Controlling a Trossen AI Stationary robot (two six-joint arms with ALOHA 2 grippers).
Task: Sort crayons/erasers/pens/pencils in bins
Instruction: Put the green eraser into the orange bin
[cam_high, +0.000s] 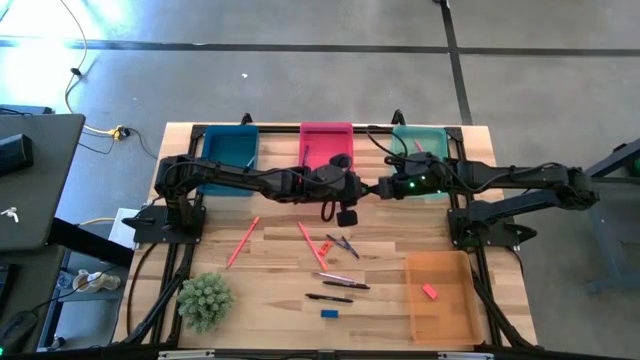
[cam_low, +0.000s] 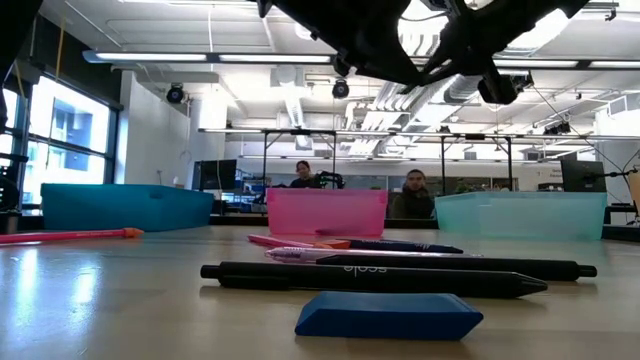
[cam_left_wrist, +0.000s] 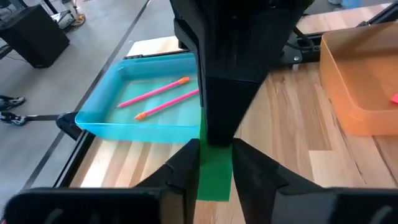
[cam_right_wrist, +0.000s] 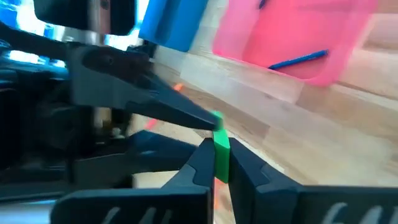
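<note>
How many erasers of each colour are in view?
Pink eraser: 1
Blue eraser: 1
Green eraser: 1, in the right gripper, at the left gripper
Total: 3

Three bins (cam_high: 229, 147) are being kept in a row at twelve o'clock; a fourth bin (cam_high: 440, 297) is lying at five, pens (cam_high: 340, 283) between, at six.

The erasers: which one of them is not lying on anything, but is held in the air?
The green block eraser. Both claws pinch it between the arms above the table, while the small blue eraser lies on the wood and the pink eraser lies in the translucent orange bin.
</note>
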